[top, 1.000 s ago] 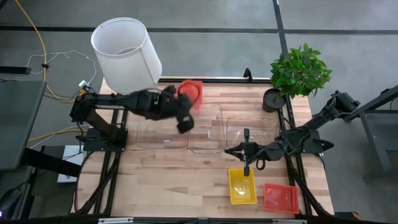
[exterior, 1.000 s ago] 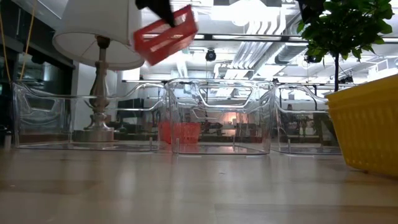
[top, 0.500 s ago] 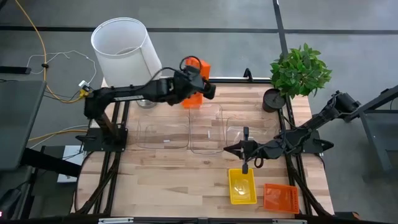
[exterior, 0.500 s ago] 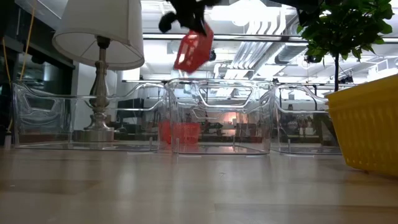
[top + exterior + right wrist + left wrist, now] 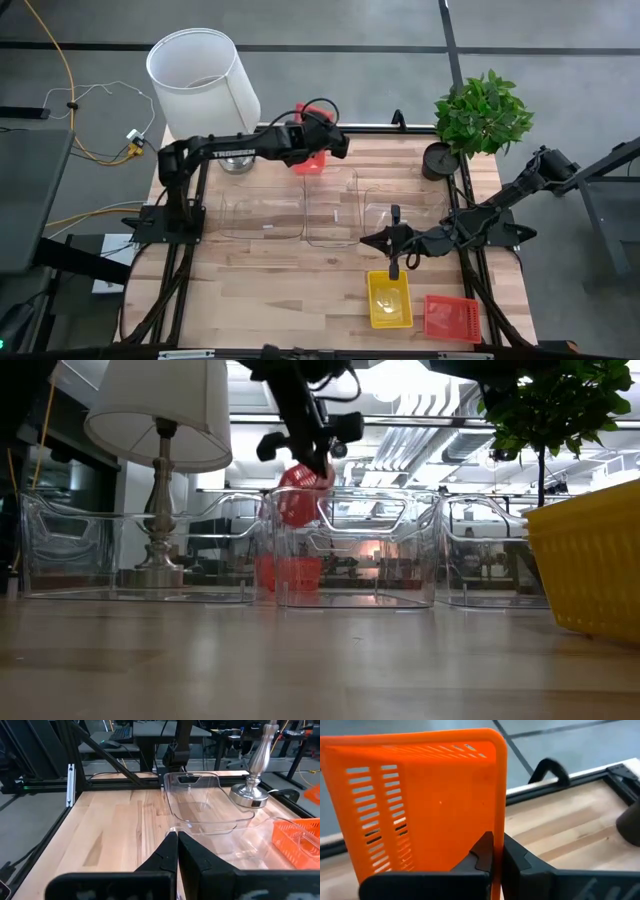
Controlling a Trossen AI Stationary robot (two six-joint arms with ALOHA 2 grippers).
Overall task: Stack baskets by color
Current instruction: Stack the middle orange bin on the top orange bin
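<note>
My left gripper (image 5: 496, 852) is shut on a red basket (image 5: 430, 805). It holds the basket in the air over the table's far edge, behind the middle clear bin (image 5: 332, 205); in the low view the basket (image 5: 297, 502) hangs below the gripper (image 5: 318, 460). A second red basket (image 5: 290, 572) rests on the table behind the bins. A yellow basket (image 5: 390, 300) and a third red one (image 5: 450, 318) lie near the front edge. My right gripper (image 5: 395, 262) hovers shut over the right clear bin's front edge, touching nothing. My left gripper pinches one side wall of the red basket at its rim (image 5: 499, 827) between its two fingers, which stand on opposite faces of the wall. The fingers slant down from the table's left. The basket is turned on edge, hangs below the fingers and is clear of the table.
Three clear bins (image 5: 262, 210) (image 5: 400, 205) stand in a row across the table's middle. A white-shaded lamp (image 5: 205, 85) stands at the far left, and a potted plant (image 5: 482, 112) at the far right. Bare wood lies at the front left.
My left gripper has swung toward the table's right and far edge and come down, rolling as it went. The red basket it carries was high and broadside; it now hangs on edge, low behind the middle clear bin.
</note>
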